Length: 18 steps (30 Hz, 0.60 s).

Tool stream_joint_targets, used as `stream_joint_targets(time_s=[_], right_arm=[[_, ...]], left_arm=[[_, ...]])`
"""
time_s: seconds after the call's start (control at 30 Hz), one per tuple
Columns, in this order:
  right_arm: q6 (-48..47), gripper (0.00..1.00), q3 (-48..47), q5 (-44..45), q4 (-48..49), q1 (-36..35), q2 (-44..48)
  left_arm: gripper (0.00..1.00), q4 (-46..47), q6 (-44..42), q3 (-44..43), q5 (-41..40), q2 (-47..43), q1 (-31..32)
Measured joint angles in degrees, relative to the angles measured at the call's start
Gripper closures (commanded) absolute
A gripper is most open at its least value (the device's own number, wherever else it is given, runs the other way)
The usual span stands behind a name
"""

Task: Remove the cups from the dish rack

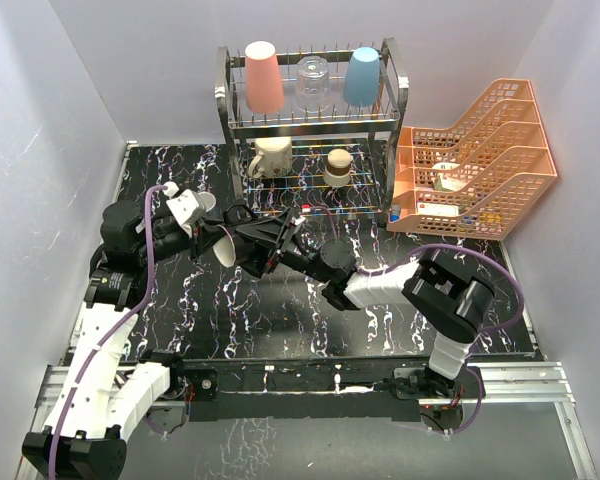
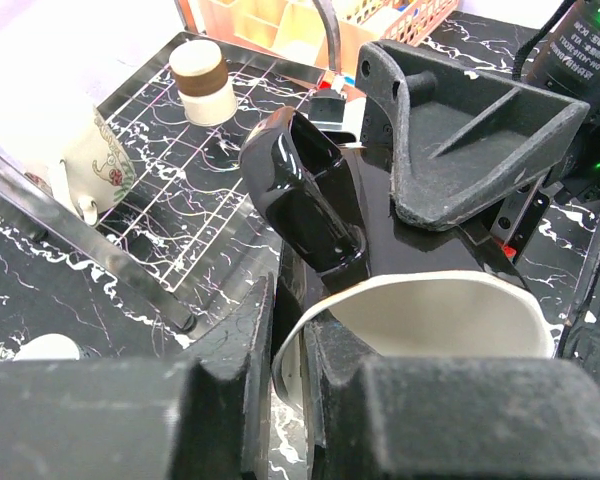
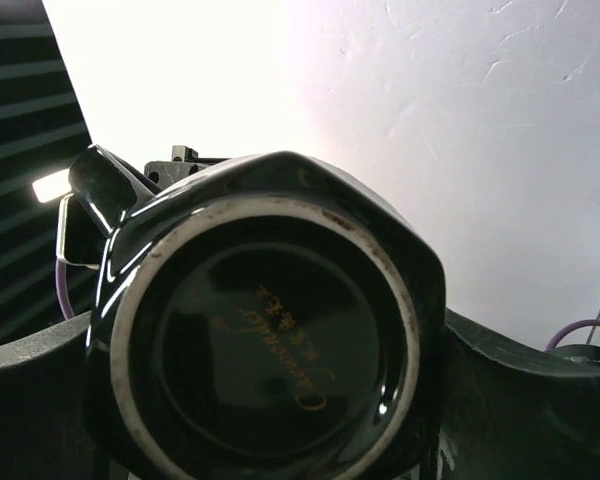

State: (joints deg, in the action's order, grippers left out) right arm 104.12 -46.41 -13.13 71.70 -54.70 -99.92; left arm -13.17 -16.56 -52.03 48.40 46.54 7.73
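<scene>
The black cup with cream inside point(image 1: 230, 246) is held on its side above the table, in front of the chrome dish rack point(image 1: 385, 120). My left gripper point(image 1: 208, 236) is shut on the wall at the cup's rim point(image 2: 298, 335). My right gripper point(image 1: 263, 241) grips the cup's body from the base end, and the base point(image 3: 270, 340) fills the right wrist view. On the rack's upper tier are a salmon-pink tumbler point(image 1: 263, 77), a clear glass point(image 1: 313, 83) and a light-blue tumbler point(image 1: 362, 76). On the lower tier are a cream mug point(image 1: 270, 157) and a brownish cup point(image 1: 338, 167).
Orange lattice trays point(image 1: 475, 160) stand at the right of the rack. A small pale cup point(image 1: 204, 203) sits on the table just behind my left gripper. White walls close in the table on the left, back and right.
</scene>
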Motion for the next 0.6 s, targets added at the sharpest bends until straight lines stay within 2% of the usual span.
stream_joint_targets(time_s=[0.13, 0.33, 0.47, 0.6], right_arm=[[1.09, 0.50, -0.13, 0.26, 0.66, -0.04, -0.70], [1.18, 0.04, 0.90, 1.36, 0.02, 0.63, -0.07], [-2.86, 0.02, 2.89, 0.76, -6.05, 2.19, 4.39], [-12.87, 0.02, 3.15, -0.20, -21.42, 4.66, 11.47]], left_arm=[[1.00, -0.17, 0.76, -0.04, -0.81, 0.15, 0.00], [1.00, -3.28, 1.77, -2.56, -2.99, 2.99, 0.57], [1.00, -8.87, 3.78, -5.73, -6.14, 7.02, 1.38], [1.00, -14.99, 4.79, -10.32, -12.68, 11.63, 1.27]])
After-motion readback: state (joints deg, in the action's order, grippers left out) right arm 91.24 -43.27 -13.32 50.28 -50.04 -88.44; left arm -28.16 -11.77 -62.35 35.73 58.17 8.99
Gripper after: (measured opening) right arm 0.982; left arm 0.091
